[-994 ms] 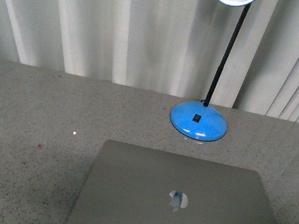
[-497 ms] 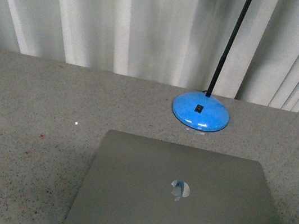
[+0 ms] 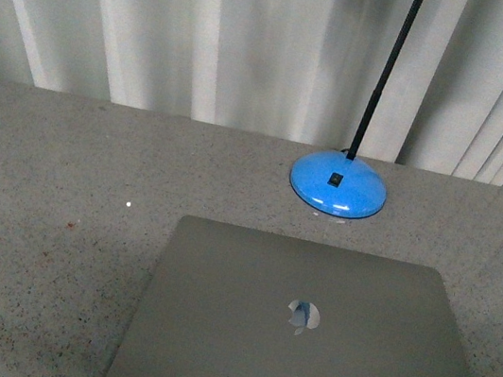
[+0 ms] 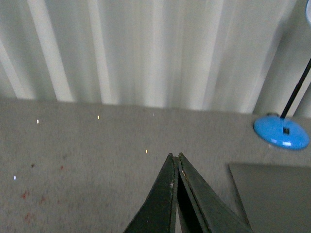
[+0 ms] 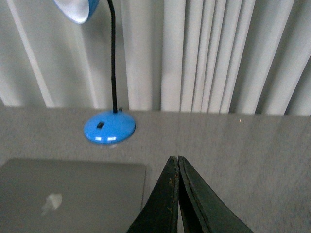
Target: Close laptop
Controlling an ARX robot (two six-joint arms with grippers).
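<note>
The laptop (image 3: 305, 336) lies lid-down, flat on the grey speckled table (image 3: 46, 213), apple logo up, just in front of the blue lamp base (image 3: 338, 185) w/ a small gap between – looks fully closed already, so the task seems done. Left gripper (image 4: 175, 167) has its fingers pressed together w/ nothing between, hanging off the laptop's left side; right gripper (image 5: 175, 167) likewise pinched empty, past its right edge. Risks from here, imo: an arm dropping or sweeping inward could scrape the lid or shove the laptop into the lamp – its tall thin stem (image 3: 384, 76) might tip
</note>
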